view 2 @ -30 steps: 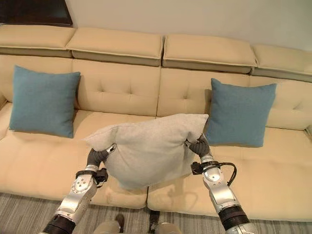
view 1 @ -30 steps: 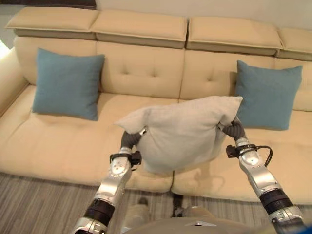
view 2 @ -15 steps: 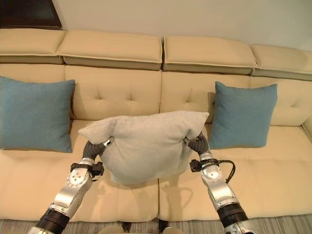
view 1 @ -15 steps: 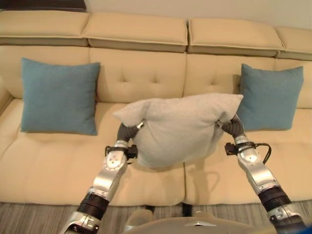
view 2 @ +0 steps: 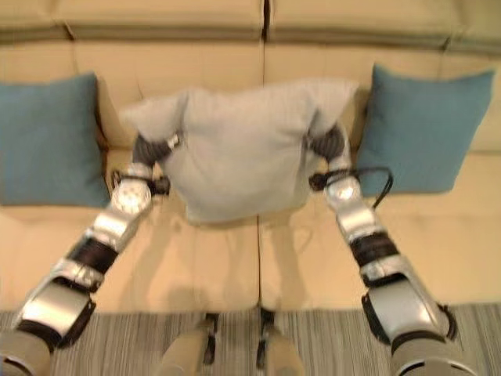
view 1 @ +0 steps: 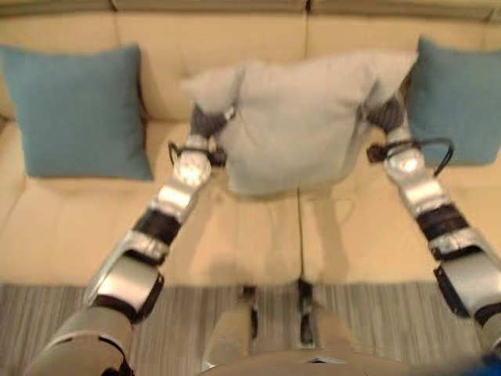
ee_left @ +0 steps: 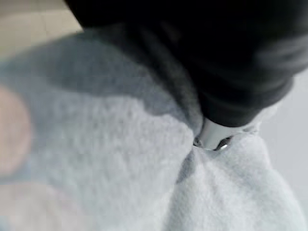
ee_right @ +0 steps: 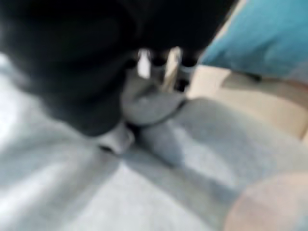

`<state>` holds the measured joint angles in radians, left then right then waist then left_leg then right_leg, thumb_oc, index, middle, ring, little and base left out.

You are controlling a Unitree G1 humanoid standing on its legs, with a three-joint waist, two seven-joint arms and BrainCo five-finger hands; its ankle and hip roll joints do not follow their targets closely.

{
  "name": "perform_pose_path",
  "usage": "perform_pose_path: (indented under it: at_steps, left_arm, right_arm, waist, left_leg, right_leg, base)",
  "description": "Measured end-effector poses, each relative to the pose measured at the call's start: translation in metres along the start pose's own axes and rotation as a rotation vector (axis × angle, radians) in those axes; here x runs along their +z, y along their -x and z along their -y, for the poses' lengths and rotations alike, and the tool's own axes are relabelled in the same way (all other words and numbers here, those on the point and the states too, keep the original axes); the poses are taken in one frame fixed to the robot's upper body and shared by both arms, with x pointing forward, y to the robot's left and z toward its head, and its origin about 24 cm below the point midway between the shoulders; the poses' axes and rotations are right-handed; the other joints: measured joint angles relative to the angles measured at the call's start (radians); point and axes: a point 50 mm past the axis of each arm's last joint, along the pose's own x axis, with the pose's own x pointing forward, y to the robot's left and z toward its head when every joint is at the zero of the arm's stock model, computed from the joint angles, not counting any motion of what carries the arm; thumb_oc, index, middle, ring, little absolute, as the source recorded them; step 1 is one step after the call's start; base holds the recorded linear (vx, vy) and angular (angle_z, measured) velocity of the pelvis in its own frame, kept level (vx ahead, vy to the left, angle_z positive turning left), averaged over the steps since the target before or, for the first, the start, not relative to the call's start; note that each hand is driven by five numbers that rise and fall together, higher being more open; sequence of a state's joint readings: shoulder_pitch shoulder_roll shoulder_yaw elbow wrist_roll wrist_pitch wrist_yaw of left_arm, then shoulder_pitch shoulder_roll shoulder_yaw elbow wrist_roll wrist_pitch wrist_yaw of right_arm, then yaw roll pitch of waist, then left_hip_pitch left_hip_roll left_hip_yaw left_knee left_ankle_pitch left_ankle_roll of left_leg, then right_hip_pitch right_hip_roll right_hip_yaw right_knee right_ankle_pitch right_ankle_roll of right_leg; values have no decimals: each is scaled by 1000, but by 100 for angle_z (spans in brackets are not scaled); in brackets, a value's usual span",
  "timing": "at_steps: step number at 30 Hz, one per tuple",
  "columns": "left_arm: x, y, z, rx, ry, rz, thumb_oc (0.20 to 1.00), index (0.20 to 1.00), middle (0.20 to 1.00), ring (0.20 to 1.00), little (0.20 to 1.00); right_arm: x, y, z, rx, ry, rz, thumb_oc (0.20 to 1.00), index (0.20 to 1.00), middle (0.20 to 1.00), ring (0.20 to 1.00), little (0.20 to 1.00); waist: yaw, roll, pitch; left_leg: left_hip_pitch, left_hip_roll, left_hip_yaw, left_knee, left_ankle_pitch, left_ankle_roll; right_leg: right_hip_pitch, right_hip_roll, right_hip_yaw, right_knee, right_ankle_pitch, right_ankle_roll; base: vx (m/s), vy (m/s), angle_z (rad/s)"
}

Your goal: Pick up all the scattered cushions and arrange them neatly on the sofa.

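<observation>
Soft even light; all views motion-blurred.

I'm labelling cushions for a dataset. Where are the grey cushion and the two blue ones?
grey cushion [view 1: 301,129], left eye view, centre of its face.
left blue cushion [view 1: 78,110], left eye view, middle.
right blue cushion [view 2: 427,129], right eye view, middle.

Held cushion [view 1: 301,125] was pale grey, plain, fine-textured fabric. Two other cushions were teal-blue, plain: one at sofa's left [view 1: 74,113], one at its right [view 1: 458,98]. Sofa [view 1: 235,235] was cream-beige, unpatterned, with darker seam lines between seat sections. Floor covering [view 1: 376,313] was grey with thin lighter and darker stripes. Left hand [view 1: 205,121] and right hand [view 1: 387,113] showed dark ribbed covers at cushion's top corners; arms below were silver-grey with black bands.
</observation>
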<state>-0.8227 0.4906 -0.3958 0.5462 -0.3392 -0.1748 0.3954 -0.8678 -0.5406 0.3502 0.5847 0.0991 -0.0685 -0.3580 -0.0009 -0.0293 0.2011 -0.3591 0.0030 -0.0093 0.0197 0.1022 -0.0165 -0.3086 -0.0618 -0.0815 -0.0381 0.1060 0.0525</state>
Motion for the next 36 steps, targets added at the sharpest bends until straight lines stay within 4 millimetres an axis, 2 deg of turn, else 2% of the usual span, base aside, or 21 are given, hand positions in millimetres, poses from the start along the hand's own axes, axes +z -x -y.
perform_pose_path:
  at_steps: [2,6,8,12,16,24,28,31,33,34,35,36]
  left_arm:
    - [8,-12,-7,20,-39,17,200,200,200,200,200]
    - [42,-34,-24,53,-94,115,200,200,200,200,200]
    - [55,-41,-28,65,-115,147,200,200,200,200,200]
    - [57,-42,-32,75,-119,152,200,200,200,200,200]
    - [50,-42,-32,78,-112,118,200,200,200,200,200]
    - [47,-41,-23,59,-96,107,200,200,200,200,200]
    - [52,-43,-24,71,-87,132,200,200,200,200,200]
    - [66,-50,-22,70,-94,173,200,200,200,200,200]
    - [78,-56,-25,76,-107,201,200,200,200,200,200]
    - [81,-58,-26,82,-106,210,200,200,200,200,200]
    - [85,-61,-29,94,-110,218,200,200,200,200,200]
    - [90,-63,-30,102,-105,225,382,382,382,382,382]
  right_arm:
    - [11,-10,2,-5,11,24,200,200,200,200,200]
    - [38,-24,10,-42,27,102,200,200,200,200,200]
    - [44,-26,12,-61,20,118,200,200,200,200,200]
    - [45,-26,8,-48,18,120,200,200,200,200,200]
    - [43,-25,4,-32,28,113,200,200,200,200,200]
    - [32,-27,3,-31,59,65,200,200,200,200,200]
    - [36,-30,6,-45,63,72,200,200,200,200,200]
    - [44,-40,14,-78,76,78,200,200,200,200,200]
    - [53,-47,20,-97,82,92,539,539,539,539,539]
    - [57,-49,21,-104,81,98,586,586,586,586,586]
    - [61,-54,26,-120,84,93,1000,1000,1000,1000,1000]
    - [66,-57,31,-133,91,98,1000,1000,1000,1000,1000]
  waist:
    - [-8,2,16]
    - [-14,-1,31]
    - [-13,-1,41]
    - [-10,-1,42]
    - [-10,-2,44]
    - [-13,-2,44]
    - [-14,-3,46]
    - [-13,-5,50]
    - [-13,-4,52]
    - [-12,-4,53]
    - [-13,-5,57]
    - [-13,-4,65]
  left_leg:
    - [-9,0,2,-1,0,0]
    - [-50,0,6,-9,0,0]
    - [-63,-1,7,-10,0,0]
    - [-80,-3,17,-14,0,0]
    - [-82,-6,25,-15,0,0]
    - [-101,-6,24,-10,0,0]
    - [-170,-5,24,21,0,0]
    - [-222,-5,21,41,0,0]
    - [-257,-5,22,59,0,0]
    - [-272,-5,19,64,0,0]
    - [-295,-6,18,82,0,0]
    - [-308,-6,14,87,0,0]
  right_leg:
    - [-10,0,1,0,0,0]
    - [-60,0,13,1,2,-1]
    - [-72,-1,13,0,2,-1]
    - [-95,-4,15,0,2,-1]
    - [-101,-7,15,0,2,-1]
    - [-115,-8,13,1,0,0]
    - [-179,-8,13,22,0,1]
    - [-233,-8,14,43,-1,2]
    - [-278,-10,14,81,-12,7]
    - [-298,-10,14,98,-14,7]
    - [-324,-12,14,126,-22,7]
    - [-341,-12,13,138,-24,7]
  base:
    - [-26,28,-4]
    - [-10,37,-6]
    - [-9,38,-1]
    - [-1,28,-2]
    - [-2,6,-3]
    - [-11,-3,0]
    - [-51,-14,0]
    - [-46,-4,0]
    - [-52,-9,-3]
    - [-55,-22,0]
    - [-26,-17,3]
    - [-31,-27,5]
